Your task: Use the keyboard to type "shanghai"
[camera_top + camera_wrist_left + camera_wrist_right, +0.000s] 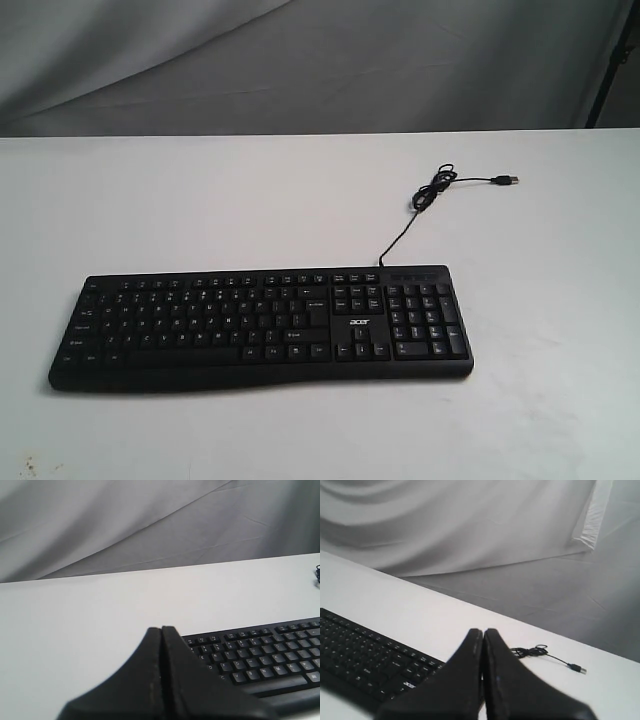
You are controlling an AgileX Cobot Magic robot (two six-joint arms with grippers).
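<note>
Grey cloth [300, 60] is hanging behind a white bench [560, 400], and the bench top is looking smooth and flat. The keyboard [260, 325] is lying flat on the bench, with bare bench showing all around it. It is looking wide, black and made of hard plastic, with rows of little square keys carrying white letters. A number pad is sitting at one end, with a tiny white "acer" mark [359, 322] beside it. A thin black cable [395, 243] is running out of the keyboard's back edge, curling into a small loop. It is ending in a plug [508, 180] that is not going into anything.

I am guessing the keyboard is light and stiff, so a push from the side may be sending it sliding on the smooth bench. Nobody is needing to pick it up. Each key is wanting a short poke straight down on its middle. The keys are sitting so close that a wide tip could be pressing two at once.

The left hand [161, 628] is hovering off the letter end of the keyboard, clenched, with its two black fingers squeezing together on nothing. The right hand [483, 630] is hovering near the number pad end, clenched the same way and holding nothing. Neither hand is touching a key.
</note>
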